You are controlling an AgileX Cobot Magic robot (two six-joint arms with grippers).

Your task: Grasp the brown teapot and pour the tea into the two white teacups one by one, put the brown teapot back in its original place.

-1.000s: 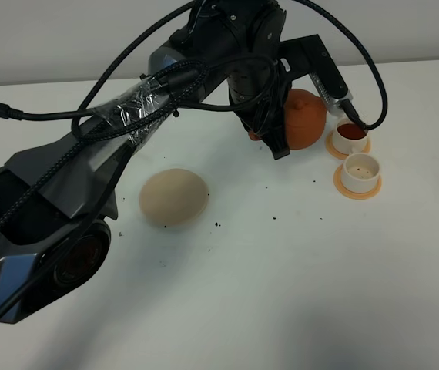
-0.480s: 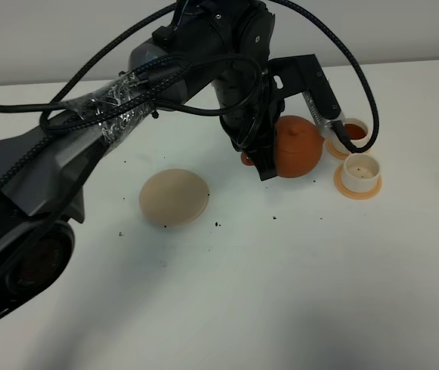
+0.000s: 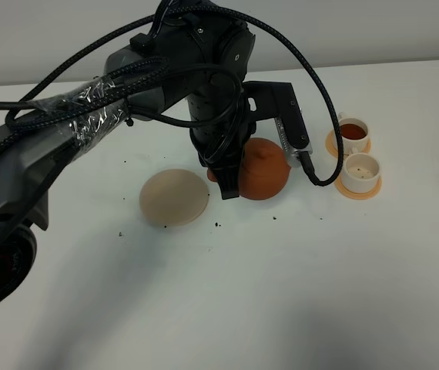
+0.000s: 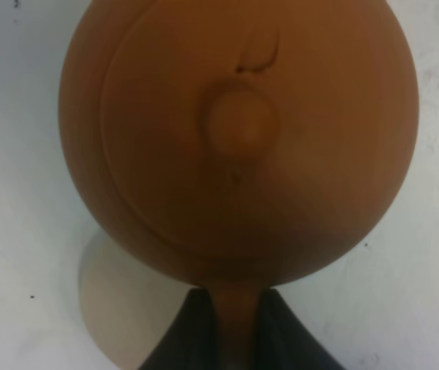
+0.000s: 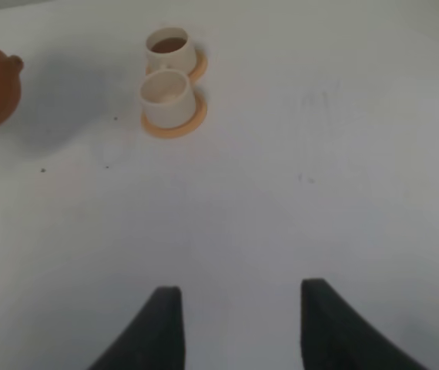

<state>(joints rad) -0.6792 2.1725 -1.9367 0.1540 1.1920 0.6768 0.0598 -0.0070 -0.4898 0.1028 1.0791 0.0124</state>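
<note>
- Left gripper (image 4: pixel 235 333): jaws are closed on the straight handle of the brown teapot (image 3: pixel 264 173). The pot sits mid-worktop, nearer the far edge. It is just beside the cream coaster (image 3: pixel 175 197), on the coaster's right-edge side. I cannot tell whether its base touches the worktop (image 3: pixel 281 301).
- Right gripper (image 5: pixel 239 324): jaws are open and empty over bare worktop near the front edge.
- Risk 1: the far teacup (image 3: pixel 353 132) shows dark tea, while the near teacup (image 3: pixel 360 167) looks pale inside. If I return the pot now, I judge one cup goes unfilled.
- Risk 2: the grip is on the thin handle only. A quick swing could make the pot pivot in the jaws and dribble from the spout.
- Risk 3: the lid (image 4: pixel 239 131) is loose-fitting, I assume. Too steep a tilt could drop it onto a cup.
- Risk 4: the black cable (image 3: pixel 323 184) loops low between the pot and the near teacup. A move toward the right edge could drag the cup off its saucer.
- Risk 5: a landing half on the coaster rim would leave the pot tilted.
</note>
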